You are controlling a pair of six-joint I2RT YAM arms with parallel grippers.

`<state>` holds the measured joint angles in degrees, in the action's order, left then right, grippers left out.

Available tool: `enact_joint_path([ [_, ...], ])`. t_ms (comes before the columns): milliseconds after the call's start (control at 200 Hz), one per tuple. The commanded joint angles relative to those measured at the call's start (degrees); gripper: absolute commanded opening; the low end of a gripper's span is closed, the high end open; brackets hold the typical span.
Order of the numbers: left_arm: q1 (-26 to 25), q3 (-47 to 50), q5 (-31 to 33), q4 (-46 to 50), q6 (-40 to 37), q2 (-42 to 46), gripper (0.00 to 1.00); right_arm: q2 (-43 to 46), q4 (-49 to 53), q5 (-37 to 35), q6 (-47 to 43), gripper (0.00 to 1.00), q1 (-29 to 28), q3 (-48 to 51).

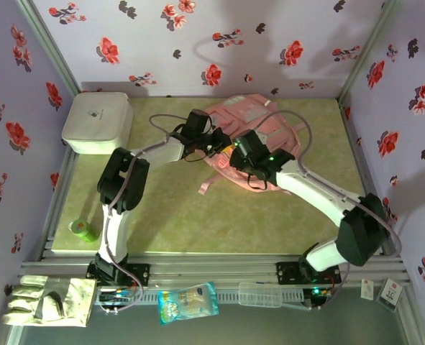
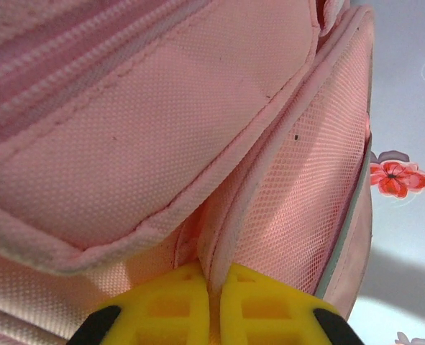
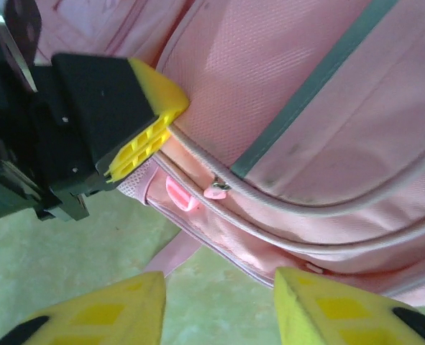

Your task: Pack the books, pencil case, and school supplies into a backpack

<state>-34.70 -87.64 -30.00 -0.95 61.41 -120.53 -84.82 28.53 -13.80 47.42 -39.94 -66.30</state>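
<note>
The large pink fabric backpack lies far-centre on the green table. The left gripper pinches its piped edge; the right gripper hangs spread just beside it.

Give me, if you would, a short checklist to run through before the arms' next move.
1. Left jaws shut on the backpack edge trim: ok.
2. Right jaws open, nothing between them: ok.
3. Zipper pull ahead of the right jaws: ok.
4. Backpack opened for packing: cannot tell.
5. Green roll packed: not ok, it lies at the table's near left corner.
</note>
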Motion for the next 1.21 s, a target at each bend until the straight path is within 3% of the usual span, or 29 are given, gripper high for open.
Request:
enact_joint_path([
  [0, -1.2, -1.8, -1.9, -4.1, 0.5, 0.4, 0.01, -2.8, -4.5, -2.0, 5.0, 0.37, 0.0, 0.4],
  [310, -1.2, -0.5, -4.4, -6.8, 2.8, 1.4, 0.01, -9.6, -6.6, -5.0, 9.4, 0.26, 0.0, -1.5],
  [500, -1.2, 0.0, -4.6, -7.0, 2.8, 2.3, 0.01, -11.5, -5.7, -12.0, 10.1, 0.33, 0.2, -2.5],
  [790, -1.2, 0.1, -5.3, -7.0, 2.8, 2.8, 0.01, -15.1, -5.8, -13.7, 7.9, 0.43, 1.3, -6.5],
  [1200, -0.9, -0.5, -4.6, -5.9, 1.6, 2.4, 0.01, -11.7, -0.8, -15.9, 9.2, 0.13, 1.8, -3.1],
])
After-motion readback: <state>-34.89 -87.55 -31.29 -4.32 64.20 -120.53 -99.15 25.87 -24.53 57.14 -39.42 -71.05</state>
